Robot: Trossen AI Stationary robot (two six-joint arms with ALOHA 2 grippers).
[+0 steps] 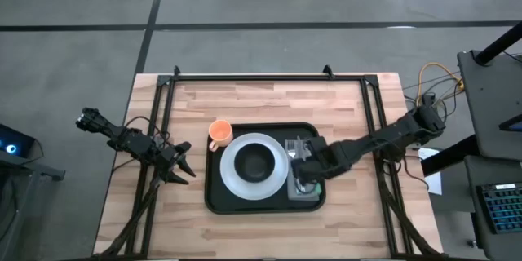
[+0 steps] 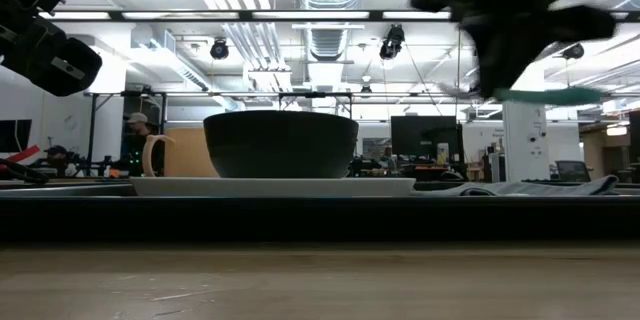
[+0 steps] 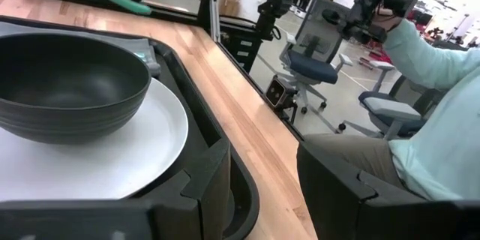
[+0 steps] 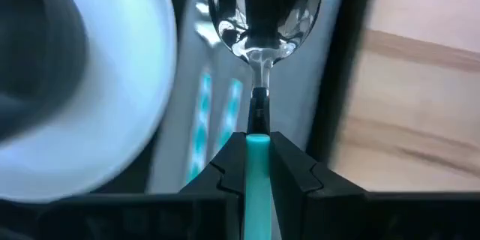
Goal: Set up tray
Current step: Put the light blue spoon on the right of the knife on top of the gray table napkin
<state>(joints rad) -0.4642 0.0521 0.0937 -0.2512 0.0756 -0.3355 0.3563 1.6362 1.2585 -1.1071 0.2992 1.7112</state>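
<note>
My right arm reaches in from three o'clock, stretched low and long toward the middle of the table, elbow out near the table's edge. My right gripper (image 1: 306, 173) hangs a little past centre toward four o'clock, fingers (image 4: 292, 166) pinched tight on the teal handle of a spoon (image 4: 264, 15), its bowl pointing out ahead of the wrist. My left arm waits at nine o'clock, its left gripper (image 1: 181, 165) partly open, tips aimed toward the centre.
</note>
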